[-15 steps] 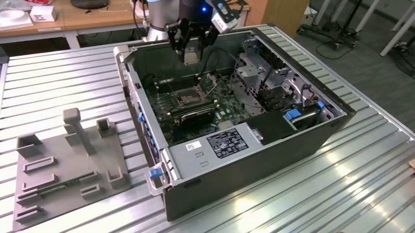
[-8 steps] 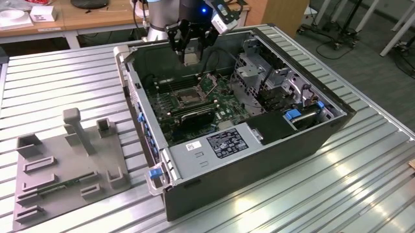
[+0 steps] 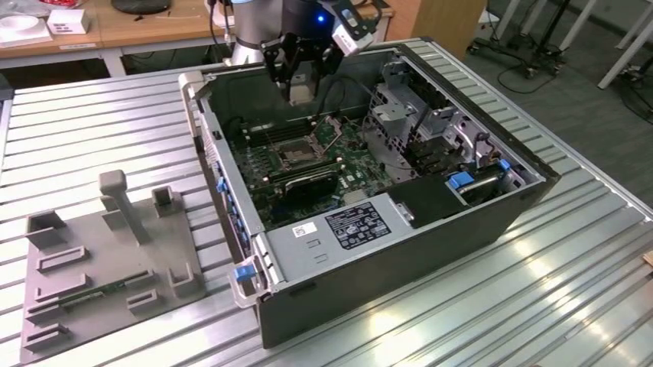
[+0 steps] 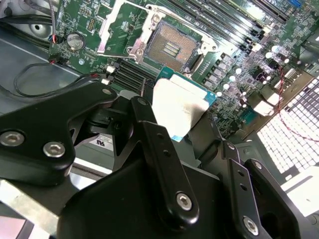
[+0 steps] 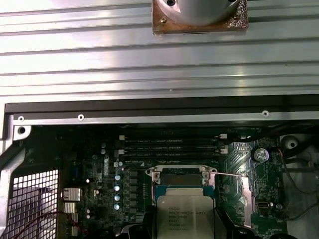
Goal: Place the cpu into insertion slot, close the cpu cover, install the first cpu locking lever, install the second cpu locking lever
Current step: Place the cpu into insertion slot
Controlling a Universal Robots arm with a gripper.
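The cpu (image 4: 179,104), a small thin square chip with a flat grey metal face, hangs well above and to one side of the square dark silver-rimmed insertion slot (image 4: 172,47), not touching it, pinched by its edges between the fingers of the black gripper (image 4: 177,119), probably so that its underside is left free for seating.
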